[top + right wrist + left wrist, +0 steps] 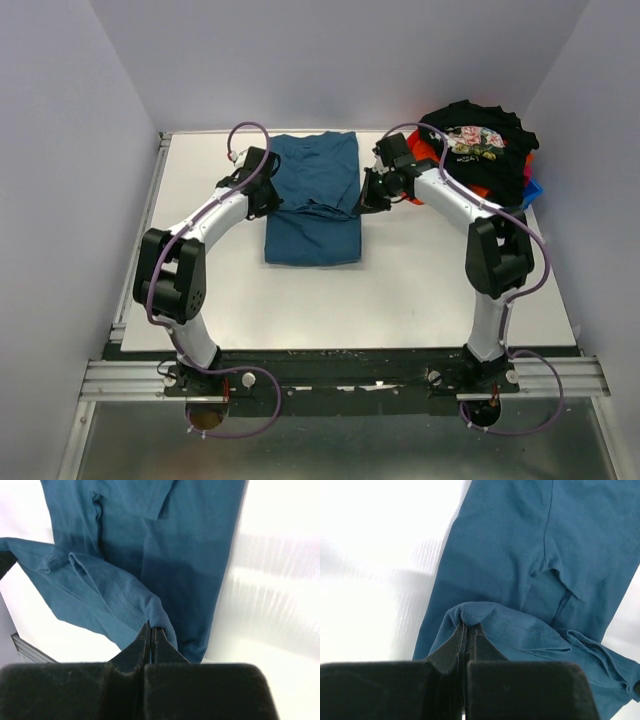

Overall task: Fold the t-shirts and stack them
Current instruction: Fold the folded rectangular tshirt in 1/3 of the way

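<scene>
While both arms reach inward from either side, a plain teal-blue t-shirt (315,200) lies in the middle of a smooth white table (400,290). It is soft, matte knit cloth, partly folded into a long rectangle. Its long axis runs straight away from the arm bases toward the far wall.

The left gripper (469,627) has its black jaws pressed together on a raised fold at the shirt's left edge. The right gripper (150,627) is likewise pinched tight on a lifted fold at the right edge. Close up, a fine row of stitching follows the hem, and the cloth rumples into soft ridges near each grip.

At the far right corner sits a loose heap of shirts. A black t-shirt (475,135) with a pink and white floral print lies on top. An orange-red t-shirt (432,150) and a bright blue t-shirt (533,190) peek out beneath. The print is too small to read any lettering.
</scene>
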Robot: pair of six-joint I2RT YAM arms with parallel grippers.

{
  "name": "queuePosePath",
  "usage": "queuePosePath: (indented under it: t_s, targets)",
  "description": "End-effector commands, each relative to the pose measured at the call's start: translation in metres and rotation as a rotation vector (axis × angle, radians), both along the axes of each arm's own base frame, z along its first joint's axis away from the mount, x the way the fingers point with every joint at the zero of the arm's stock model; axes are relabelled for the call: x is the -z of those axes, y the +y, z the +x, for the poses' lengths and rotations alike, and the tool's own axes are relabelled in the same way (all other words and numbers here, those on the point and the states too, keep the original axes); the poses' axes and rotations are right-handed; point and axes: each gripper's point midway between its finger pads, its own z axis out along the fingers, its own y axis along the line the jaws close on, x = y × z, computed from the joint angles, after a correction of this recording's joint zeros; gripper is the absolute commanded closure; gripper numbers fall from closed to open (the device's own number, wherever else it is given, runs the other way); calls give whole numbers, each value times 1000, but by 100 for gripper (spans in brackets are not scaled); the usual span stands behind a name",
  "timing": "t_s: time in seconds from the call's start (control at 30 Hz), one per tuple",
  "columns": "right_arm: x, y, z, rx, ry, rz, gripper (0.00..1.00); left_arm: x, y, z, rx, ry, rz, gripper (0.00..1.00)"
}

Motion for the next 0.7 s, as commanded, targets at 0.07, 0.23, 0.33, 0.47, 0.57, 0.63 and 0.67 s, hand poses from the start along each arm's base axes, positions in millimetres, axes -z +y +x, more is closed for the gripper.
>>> queuePosePath:
  t_s: [0.07, 0.23, 0.33, 0.47, 0.57, 0.63, 0.67]
  targets:
    - [19, -14, 17, 20, 49, -35, 99, 3, -7, 31, 7, -30, -73, 100]
    - [25, -15, 32, 28, 52, -27, 99, 11, -9, 45, 6, -32, -101, 100]
    - [28, -17, 42, 35, 57, -28, 99, 15, -8, 51, 7, -34, -117, 100]
    - [28, -16, 55, 35, 51, -18, 99, 20, -6, 57, -2, -28, -143, 100]
    - [27, -15, 63, 32, 44, -16, 99, 19, -6, 59, -4, -35, -156, 100]
    - [28, -15, 65, 34, 50, -16, 99, 18, -4, 61, -6, -34, -160, 100]
    - [30, -16, 66, 34, 50, -21, 99, 17, -3, 62, -9, -39, -161, 100]
